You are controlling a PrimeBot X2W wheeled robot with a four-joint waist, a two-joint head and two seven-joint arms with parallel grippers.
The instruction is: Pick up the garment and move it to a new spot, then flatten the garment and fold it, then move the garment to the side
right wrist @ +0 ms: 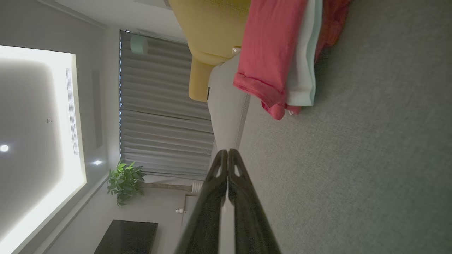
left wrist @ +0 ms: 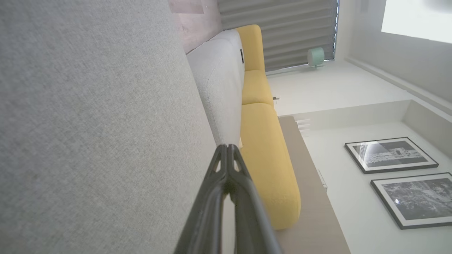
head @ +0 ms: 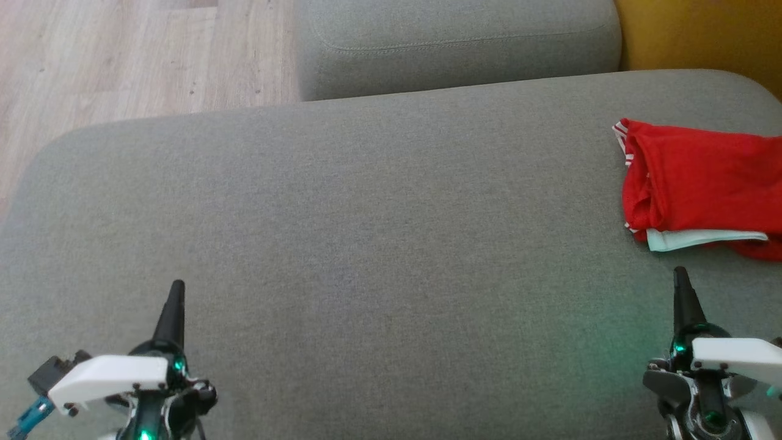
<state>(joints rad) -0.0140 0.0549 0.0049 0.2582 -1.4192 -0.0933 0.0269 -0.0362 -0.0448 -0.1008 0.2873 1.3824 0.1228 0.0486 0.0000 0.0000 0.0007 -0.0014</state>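
The garment (head: 702, 183) is red with white striped trim and a pale mint layer under it, lying folded at the right edge of the grey cushion (head: 366, 244). In the right wrist view the garment (right wrist: 275, 56) shows ahead of the fingers, red over a pale layer. My right gripper (head: 679, 275) is shut and empty, just short of the garment's near edge, not touching it. My left gripper (head: 177, 287) is shut and empty at the lower left, far from the garment. Both wrist views show the fingertips pressed together: left gripper (left wrist: 227, 146), right gripper (right wrist: 226, 151).
A second grey cushion (head: 458, 43) sits behind the main one, with a yellow cushion (head: 702, 30) at the back right. Wooden floor (head: 122, 61) lies beyond the cushion's left edge. Bare grey fabric spans the wide middle between the grippers.
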